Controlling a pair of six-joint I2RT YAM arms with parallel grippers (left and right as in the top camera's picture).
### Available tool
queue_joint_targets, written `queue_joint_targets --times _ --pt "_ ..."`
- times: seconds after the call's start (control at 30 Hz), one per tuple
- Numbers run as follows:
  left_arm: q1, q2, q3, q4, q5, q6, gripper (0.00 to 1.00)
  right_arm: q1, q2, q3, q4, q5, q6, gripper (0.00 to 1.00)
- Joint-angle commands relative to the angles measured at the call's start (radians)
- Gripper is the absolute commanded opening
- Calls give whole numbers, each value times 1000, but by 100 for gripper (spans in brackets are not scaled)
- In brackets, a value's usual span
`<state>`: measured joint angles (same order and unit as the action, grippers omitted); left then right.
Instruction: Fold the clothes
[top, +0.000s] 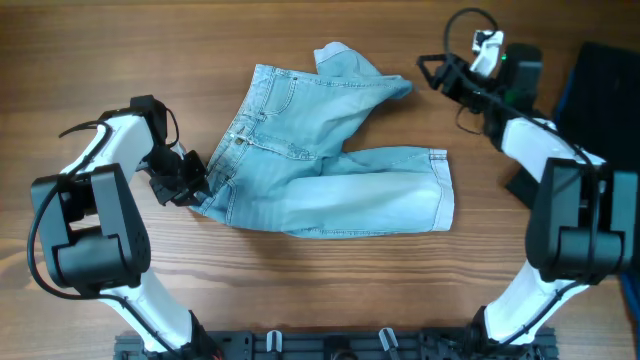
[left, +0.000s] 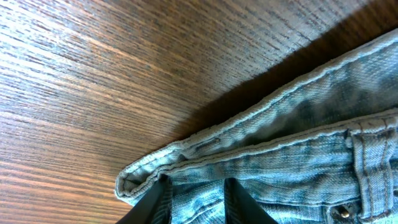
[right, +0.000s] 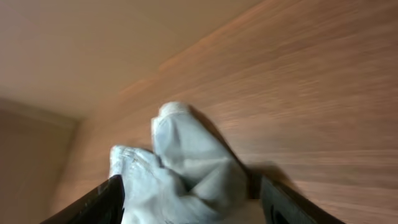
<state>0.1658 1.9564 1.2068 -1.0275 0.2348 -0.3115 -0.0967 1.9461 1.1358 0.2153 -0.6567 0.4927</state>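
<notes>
The clothes, a pair of light blue denim shorts (top: 330, 170), lie crumpled mid-table, with one leg flat toward the right and the other bunched up at the back. My left gripper (top: 195, 185) sits at the waistband's left corner. In the left wrist view its two dark fingers (left: 155, 202) stand apart over the shorts (left: 298, 124) just below the waistband seam. My right gripper (top: 425, 72) hovers beside the bunched leg's end, apart from it. In the right wrist view, which is blurred, the right gripper (right: 191, 180) is wide open with the shorts (right: 186, 155) ahead between its fingers.
A dark cloth (top: 600, 90) lies at the far right edge behind the right arm. A black rail (top: 330, 345) runs along the table's front edge. Bare wood (top: 300, 290) shows in front of the shorts.
</notes>
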Motion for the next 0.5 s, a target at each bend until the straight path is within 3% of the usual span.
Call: queue_joint_targets --times 0.0,0.13,0.27,0.47 --pt "10 52 -31 25 -41 19 29 55 -19 11 -110 115 -172 76" --pt "10 52 -31 24 -40 19 31 114 -14 -5 -181 305 -249 74" --pt "10 52 -31 24 -40 16 34 159 26 -11 -197 372 -262 73" --pt "10 52 -31 24 -40 16 37 166 105 -10 -80 386 -253 63"
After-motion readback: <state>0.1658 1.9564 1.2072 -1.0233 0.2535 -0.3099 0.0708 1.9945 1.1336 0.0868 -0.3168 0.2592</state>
